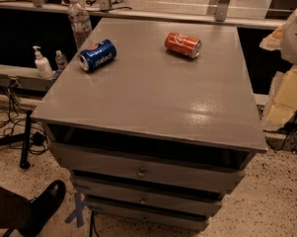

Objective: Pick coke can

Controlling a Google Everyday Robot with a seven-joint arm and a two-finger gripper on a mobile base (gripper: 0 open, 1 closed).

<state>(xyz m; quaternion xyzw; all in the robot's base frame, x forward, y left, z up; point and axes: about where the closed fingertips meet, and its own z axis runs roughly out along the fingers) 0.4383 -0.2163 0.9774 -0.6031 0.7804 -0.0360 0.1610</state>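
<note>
The coke can, red-orange with white script and silver ends, lies on its side at the far right of the grey cabinet top. My gripper is a pale white and beige shape at the right edge of the view. It is off the cabinet's right side, well apart from the can, and holds nothing that I can see.
A blue can lies on its side at the far left of the top. A clear water bottle, a pump bottle and a small bottle stand on a ledge to the left. A person's shoe is at the lower left. Cables lie on the floor.
</note>
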